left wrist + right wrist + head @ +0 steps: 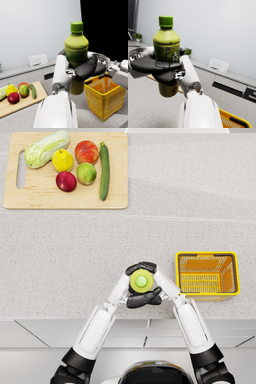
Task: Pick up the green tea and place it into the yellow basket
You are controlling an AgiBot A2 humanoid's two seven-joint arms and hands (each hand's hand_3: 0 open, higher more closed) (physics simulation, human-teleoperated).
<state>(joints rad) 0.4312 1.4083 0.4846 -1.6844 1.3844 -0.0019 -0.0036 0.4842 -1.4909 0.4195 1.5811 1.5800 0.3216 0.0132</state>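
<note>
The green tea bottle (141, 281) (76, 47) (166, 46), green with a green cap, stands upright in the air above the counter, just left of the yellow basket (207, 254). My left hand (132, 300) (87, 68) and my right hand (156, 294) (160, 70) both grip its lower body, dark fingers wrapped around it from either side. The basket (105, 100) (233, 121) sits on the counter with nothing in it.
A wooden cutting board (65, 200) lies at the far left with a cabbage (46, 148), a pear, a peach, two apples and a cucumber (104, 170). The counter's front edge (50, 319) runs just below my hands.
</note>
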